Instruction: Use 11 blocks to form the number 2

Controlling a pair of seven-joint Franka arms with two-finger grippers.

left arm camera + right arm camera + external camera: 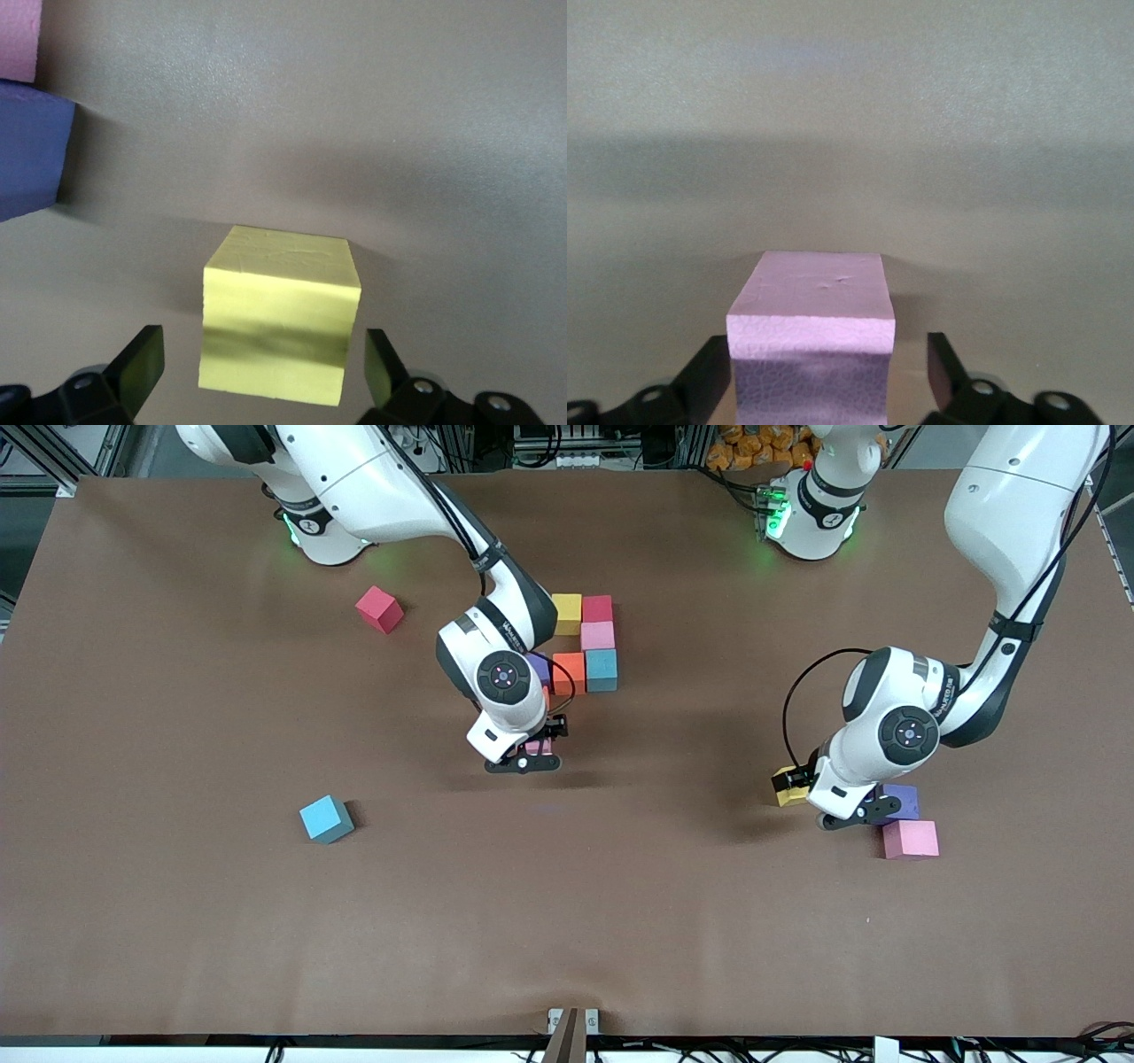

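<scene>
Flanking the left pincer, purple block and pink block sit close.

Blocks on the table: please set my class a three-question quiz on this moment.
1. True or false: the left gripper is shut on the yellow block.
2. Which block does the right gripper straddle? A green, B pink, C orange.
3. Fill in: the loose blue block lies toward the ____ arm's end of the table.
Key: 1 false, it is open; 2 B, the pink block; 3 right.
</scene>
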